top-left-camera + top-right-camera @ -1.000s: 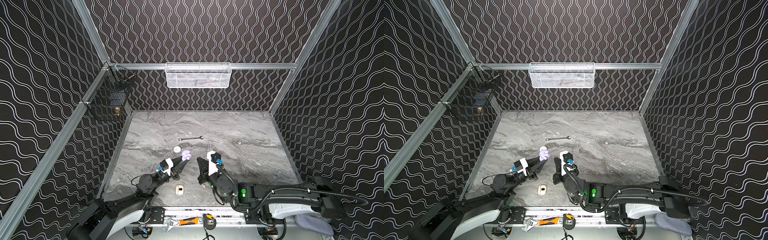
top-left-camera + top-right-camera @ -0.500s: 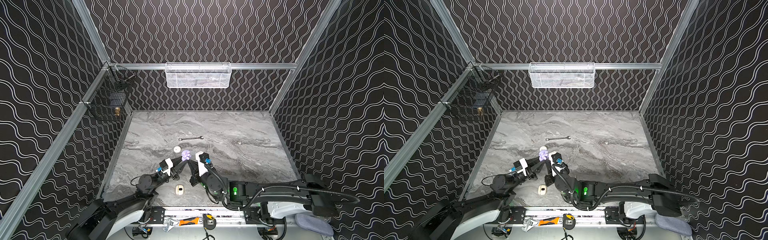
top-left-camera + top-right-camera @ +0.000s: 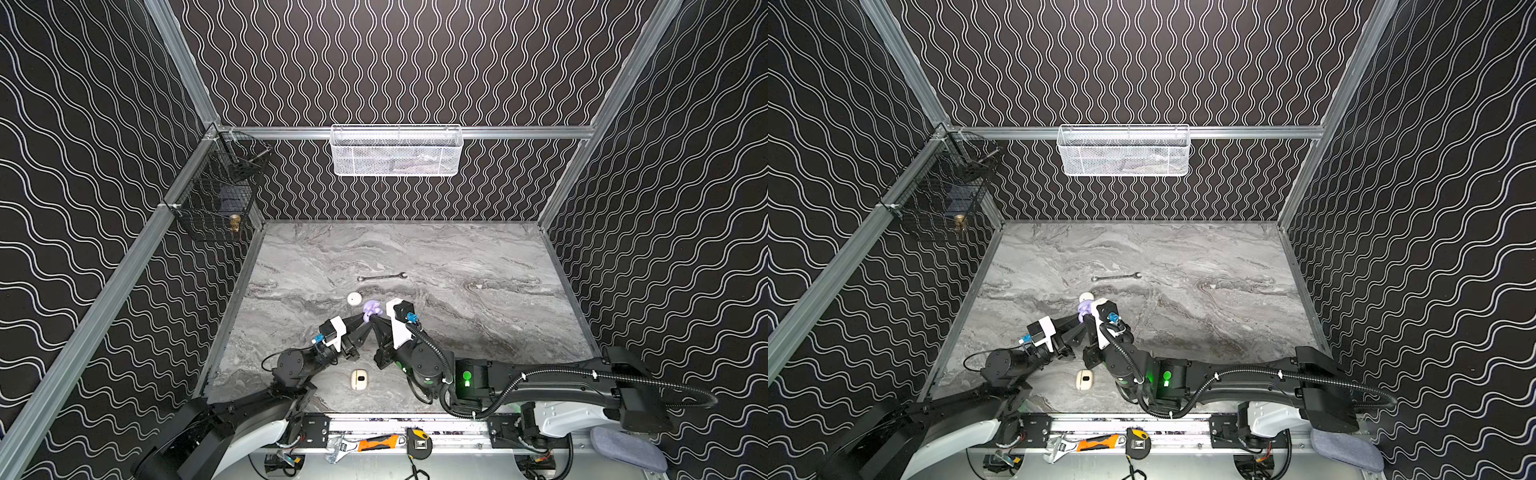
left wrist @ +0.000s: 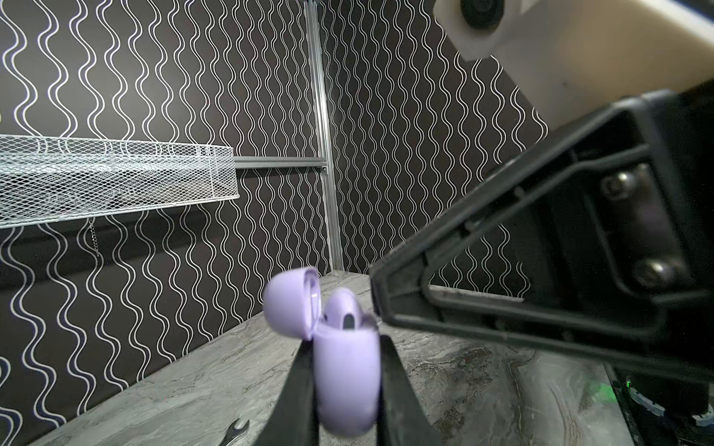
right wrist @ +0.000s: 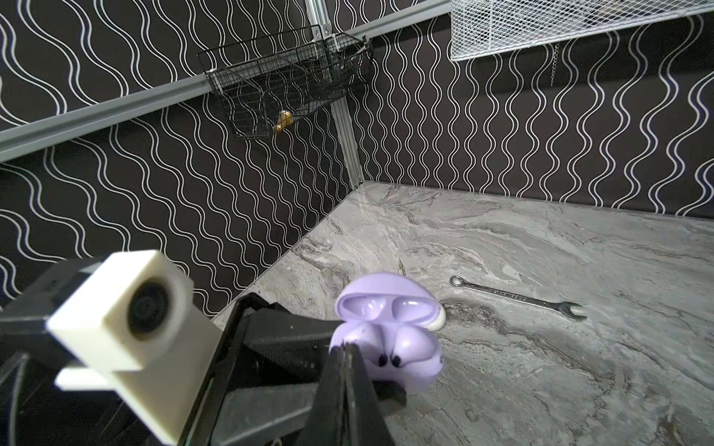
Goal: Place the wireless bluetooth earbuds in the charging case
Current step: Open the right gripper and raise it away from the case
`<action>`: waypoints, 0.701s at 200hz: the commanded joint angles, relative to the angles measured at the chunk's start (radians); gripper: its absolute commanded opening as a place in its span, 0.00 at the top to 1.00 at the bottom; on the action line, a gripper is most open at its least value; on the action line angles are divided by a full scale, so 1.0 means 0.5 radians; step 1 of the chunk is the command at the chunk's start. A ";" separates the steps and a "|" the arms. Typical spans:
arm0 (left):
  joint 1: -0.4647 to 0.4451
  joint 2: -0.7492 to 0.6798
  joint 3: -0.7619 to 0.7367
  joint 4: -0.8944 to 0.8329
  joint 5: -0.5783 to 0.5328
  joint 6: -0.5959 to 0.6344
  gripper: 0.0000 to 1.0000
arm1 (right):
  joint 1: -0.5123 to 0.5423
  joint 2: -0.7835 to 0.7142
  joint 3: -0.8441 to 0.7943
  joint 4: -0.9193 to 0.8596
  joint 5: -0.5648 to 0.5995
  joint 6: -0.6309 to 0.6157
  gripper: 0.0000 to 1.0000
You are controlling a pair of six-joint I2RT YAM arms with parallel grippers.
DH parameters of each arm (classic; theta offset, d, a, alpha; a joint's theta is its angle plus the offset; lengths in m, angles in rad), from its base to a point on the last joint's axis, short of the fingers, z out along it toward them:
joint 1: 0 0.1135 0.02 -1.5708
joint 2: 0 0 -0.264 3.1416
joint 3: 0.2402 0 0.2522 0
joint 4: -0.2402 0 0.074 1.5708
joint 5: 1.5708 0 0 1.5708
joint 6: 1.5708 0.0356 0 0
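Between left jaws: lavender charging case (image 4: 344, 370), gripped by its sides, lid open, mouth up. Earbuds (image 5: 417, 343) in wells (seating unclear). Right jaws pinched shut, earbuds just ahead of tip; right arm nearer for press.

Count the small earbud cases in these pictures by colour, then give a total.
Lavender case: 1, open, held in the left gripper
White case: 1
Cream case: 1
Total: 3
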 commanded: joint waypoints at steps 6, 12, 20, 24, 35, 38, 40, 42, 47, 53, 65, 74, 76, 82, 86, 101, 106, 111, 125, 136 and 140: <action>0.002 0.014 0.008 0.069 0.028 0.011 1.00 | -0.013 -0.151 -0.008 -0.059 0.032 -0.034 0.90; 0.001 0.018 0.012 0.072 0.041 0.012 1.00 | -0.028 -0.189 -0.007 -0.097 0.034 -0.032 0.89; 0.002 0.023 0.019 0.073 0.067 0.015 1.00 | -0.064 -0.230 0.012 -0.195 0.030 -0.010 0.87; 0.003 0.025 0.025 0.070 0.083 0.015 1.00 | -0.090 -0.245 0.026 -0.259 0.013 0.015 0.86; 0.001 0.029 0.037 0.064 0.147 0.019 1.00 | -0.214 -0.275 0.099 -0.468 -0.075 0.119 0.87; 0.003 0.032 0.047 0.061 0.165 0.020 1.00 | -0.251 -0.279 0.115 -0.541 -0.105 0.148 0.87; 0.003 0.033 0.050 0.060 0.174 0.019 1.00 | -0.275 -0.284 0.126 -0.577 -0.119 0.166 0.87; 0.001 0.038 0.053 0.058 0.186 0.021 1.00 | -0.305 -0.289 0.136 -0.606 -0.139 0.178 0.87; 0.001 0.041 0.056 0.064 0.212 0.019 1.00 | -0.372 -0.299 0.145 -0.659 -0.219 0.206 0.85; -0.002 0.048 0.059 0.073 0.242 0.017 1.00 | -0.470 -0.307 0.158 -0.723 -0.319 0.239 0.83; 0.000 0.075 0.066 0.114 0.301 0.017 1.00 | -0.661 -0.304 0.193 -0.864 -0.542 0.315 0.79; -0.001 0.098 0.071 0.150 0.349 0.015 1.00 | -0.777 -0.280 0.250 -0.927 -0.712 0.330 0.74; -0.001 0.106 0.072 0.159 0.362 0.015 1.00 | -0.801 -0.271 0.266 -0.943 -0.750 0.333 0.74; -0.001 0.123 0.080 0.175 0.396 0.012 1.00 | -0.862 -0.240 0.304 -1.000 -0.846 0.340 0.71; -0.001 0.135 0.086 0.187 0.417 0.008 1.00 | -0.885 -0.219 0.331 -1.036 -0.897 0.339 0.69; -0.002 0.181 0.113 0.202 0.496 -0.002 1.00 | -0.926 -0.118 0.452 -1.153 -1.061 0.290 0.60; -0.004 0.193 0.122 0.203 0.520 -0.007 1.00 | -0.928 -0.083 0.487 -1.193 -1.085 0.279 0.58; -0.005 0.206 0.133 0.207 0.548 -0.009 1.00 | -0.929 -0.053 0.530 -1.226 -1.112 0.268 0.57; -0.010 0.224 0.150 0.204 0.595 -0.010 1.00 | -0.929 0.017 0.585 -1.252 -1.205 0.236 0.55; -0.011 0.227 0.155 0.204 0.609 -0.010 1.00 | -0.929 0.049 0.584 -1.206 -1.325 0.199 0.54; -0.010 0.227 0.155 0.204 0.610 -0.010 1.00 | -0.929 0.060 0.582 -1.190 -1.358 0.187 0.54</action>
